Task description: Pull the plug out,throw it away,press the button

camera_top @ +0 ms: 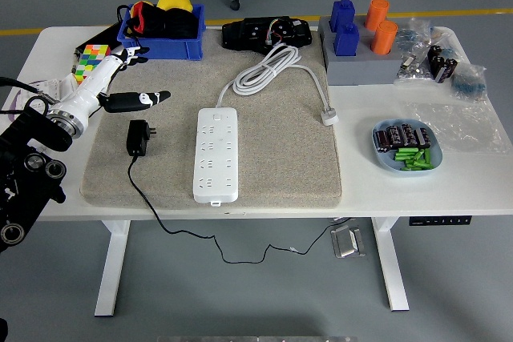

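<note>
Left hand [112, 82] over table [48, 46] left side, fingers spread, empty. Black plug [138, 137] lies unplugged on mat, just right and nearward of hand. White power strip [216, 154] further right, long axis near-to-far; button too small to make out. Right hand unseen.

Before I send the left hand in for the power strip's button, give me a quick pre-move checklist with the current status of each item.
1. Black plug out of the white power strip: ok, it lies on the mat to the strip's left.
2. Plug thrown away: not ok, it lies on the grey mat, cable trailing over the table's near edge.
3. Left hand free: ok, fingers spread, holding nothing.
4. Strip sockets clear: ok, nothing plugged in.
5. Button position: cannot tell, too small to make out.
6. Right hand: cannot tell, out of view.
</note>
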